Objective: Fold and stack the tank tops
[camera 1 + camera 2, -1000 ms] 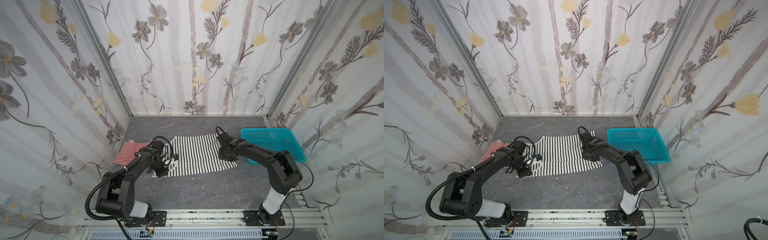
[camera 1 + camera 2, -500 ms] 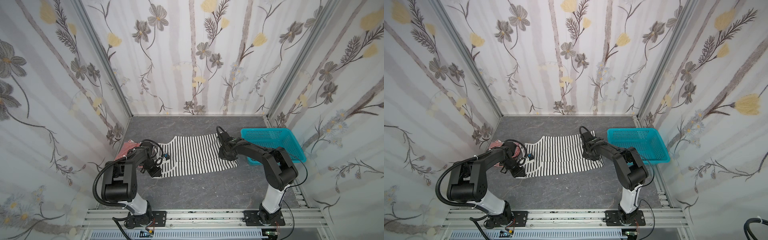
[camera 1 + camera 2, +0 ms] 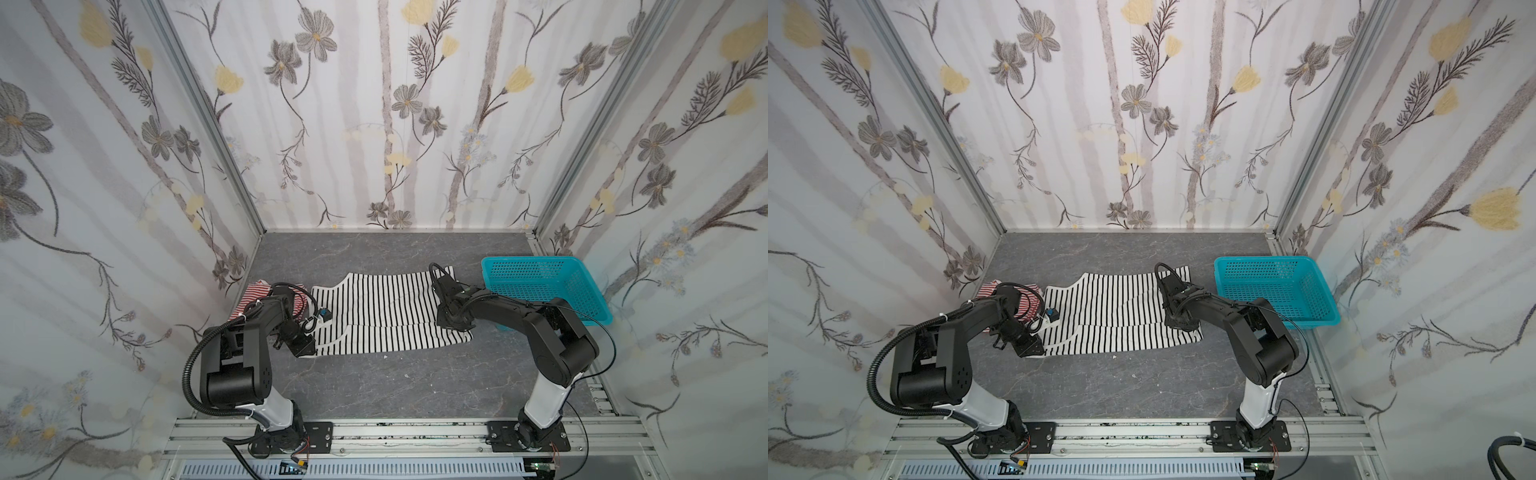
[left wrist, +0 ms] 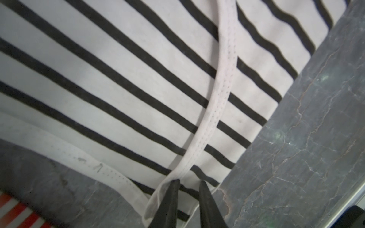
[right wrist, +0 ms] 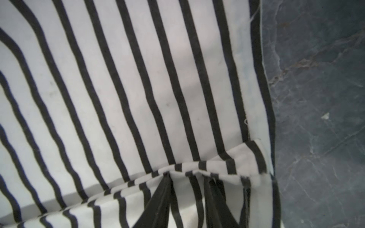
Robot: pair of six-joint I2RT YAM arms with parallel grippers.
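Observation:
The black-and-white striped tank top [image 3: 382, 307] [image 3: 1113, 316] lies spread flat mid-table, with a crease along its near side. My left gripper [image 3: 306, 352] [image 3: 1030, 351] is at its near left corner. In the left wrist view this gripper [image 4: 187, 197] is shut on the striped cloth where the white-trimmed strap [image 4: 217, 102] ends. My right gripper [image 3: 452, 325] [image 3: 1177, 324] is at the top's right hem, and in the right wrist view it [image 5: 187, 189] pinches a raised fold of cloth [image 5: 217, 165]. The red-and-white tank top [image 3: 253, 293] [image 3: 986, 291] [image 4: 17, 213] lies folded behind the left arm, partly hidden.
A turquoise mesh basket [image 3: 544, 266] [image 3: 1266, 259] stands at the right, close behind the right arm. The grey marbled table [image 3: 374, 386] [image 3: 1121, 390] is walled by flowered panels on three sides. The arms' rail runs along the front edge.
My left gripper has moved left to the striped top's corner. The right gripper has stayed at the hem.

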